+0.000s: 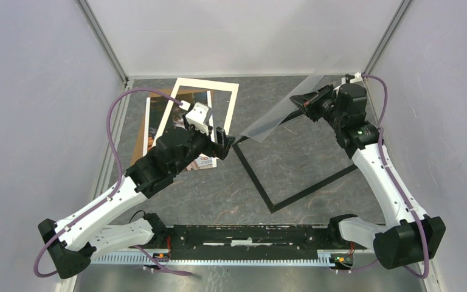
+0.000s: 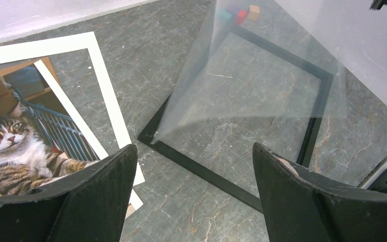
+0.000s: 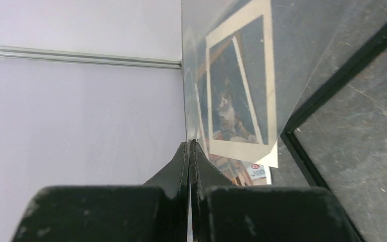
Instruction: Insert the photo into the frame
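Photo just left of the wide-open left gripper

The photo [image 2: 15, 146] lies flat, seemingly partly under the white mat [image 2: 106, 96]; the left gripper [image 2: 194, 151] hovers at its right edge, jaws spread and empty; the frame [image 2: 201, 169] lies beyond (the right gripper [image 3: 189, 146] pinches the clear sheet [image 3: 232, 30] above it); fingers cut off the photo's lower part.

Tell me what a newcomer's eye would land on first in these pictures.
The clear sheet, pinched at its edge by the shut right hand, hangs tilted over the black frame on the right. On the left, the cat photo lies partly under a white mat, the open left hand hovering nearby.
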Controlling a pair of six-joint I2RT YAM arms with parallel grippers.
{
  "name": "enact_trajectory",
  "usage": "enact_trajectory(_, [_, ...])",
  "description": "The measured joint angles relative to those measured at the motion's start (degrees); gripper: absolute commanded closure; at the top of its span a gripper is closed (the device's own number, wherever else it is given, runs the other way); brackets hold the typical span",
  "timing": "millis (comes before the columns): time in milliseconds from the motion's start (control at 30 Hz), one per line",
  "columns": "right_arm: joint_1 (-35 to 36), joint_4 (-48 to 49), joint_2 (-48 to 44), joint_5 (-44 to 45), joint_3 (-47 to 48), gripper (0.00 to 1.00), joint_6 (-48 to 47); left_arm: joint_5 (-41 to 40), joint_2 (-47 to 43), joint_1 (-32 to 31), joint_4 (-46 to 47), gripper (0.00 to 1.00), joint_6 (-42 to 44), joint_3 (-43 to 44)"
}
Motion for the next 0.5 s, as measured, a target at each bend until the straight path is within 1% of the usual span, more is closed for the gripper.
enact_trajectory(167, [0.0, 1.9, 1.0, -0.3, 2.9, 1.0, 1.3, 0.0, 0.0, 0.0, 0.0, 0.09, 0.0, 0.0])
enact_trajectory(300, [0.0, 4.0, 2.1, -0.3, 2.7, 1.0, 2.1, 0.0, 0.0, 0.0, 0.0, 0.09, 0.0, 0.0])
enact_trajectory(333, [0.0, 4.8, 2.2, -0.3, 2.1, 1.0, 2.4, 0.0, 0.0, 0.0, 0.0, 0.09, 0.0, 0.0])
enact_trajectory(400, [0.0, 8.2, 2.1, -0.5, -1.9, 1.0, 3.0, 0.0, 0.0, 0.0, 0.0, 0.09, 0.0, 0.0])
enact_trajectory(500, [0.0, 10.0, 2.1, -0.7, -8.3, 1.0, 3.0, 0.0, 0.0, 0.0, 0.0, 0.09, 0.0, 0.0])
